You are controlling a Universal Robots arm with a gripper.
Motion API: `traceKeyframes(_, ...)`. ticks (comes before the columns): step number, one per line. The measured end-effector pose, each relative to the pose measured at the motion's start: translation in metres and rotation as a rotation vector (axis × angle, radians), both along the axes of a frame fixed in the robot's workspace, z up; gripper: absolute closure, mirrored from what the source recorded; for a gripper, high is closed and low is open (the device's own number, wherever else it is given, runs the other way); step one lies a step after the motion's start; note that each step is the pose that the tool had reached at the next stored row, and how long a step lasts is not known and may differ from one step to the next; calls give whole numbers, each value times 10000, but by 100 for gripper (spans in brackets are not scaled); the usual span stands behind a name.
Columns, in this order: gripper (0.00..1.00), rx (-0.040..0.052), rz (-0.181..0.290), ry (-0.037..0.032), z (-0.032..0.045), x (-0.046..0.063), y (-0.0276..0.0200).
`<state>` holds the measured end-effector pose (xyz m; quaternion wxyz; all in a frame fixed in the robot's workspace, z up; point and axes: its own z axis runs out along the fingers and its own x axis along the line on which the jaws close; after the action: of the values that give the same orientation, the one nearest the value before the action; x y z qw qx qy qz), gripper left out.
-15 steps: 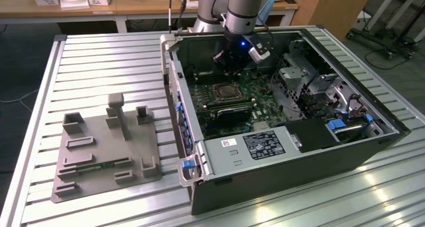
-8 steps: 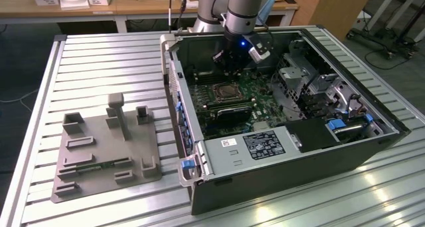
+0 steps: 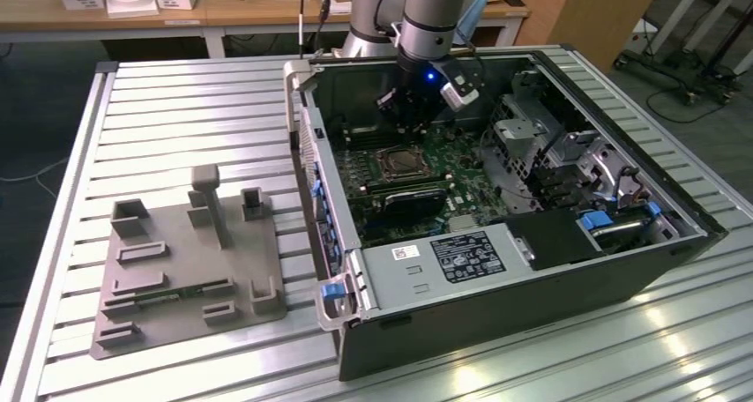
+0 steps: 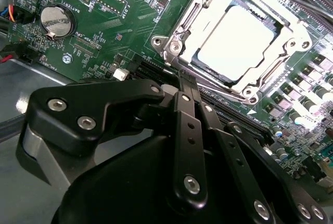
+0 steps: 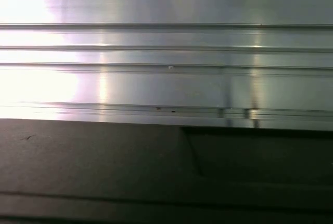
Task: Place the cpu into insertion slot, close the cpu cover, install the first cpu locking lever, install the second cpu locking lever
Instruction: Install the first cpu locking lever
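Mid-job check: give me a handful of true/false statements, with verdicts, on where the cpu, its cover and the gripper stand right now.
1. The cpu sits in the insertion slot. True.
2. The cpu cover stands upright, clear of the slot. False: in the second wrist view it lies down around the cpu, whose pale top shows through its window.
3. The gripper carries the cpu. False: the cpu lies in the slot, apart from the gripper.
4. A coin battery sits on the green board. True.
5. The grey tray is inside the computer case. False: it lies on the table, at the exterior view's left of the case.
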<state>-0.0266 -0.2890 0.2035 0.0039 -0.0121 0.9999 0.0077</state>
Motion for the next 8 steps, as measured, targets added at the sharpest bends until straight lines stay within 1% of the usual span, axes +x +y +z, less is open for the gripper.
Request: traceKeyframes(8,90,3,-28,-1,-3,5,-10)
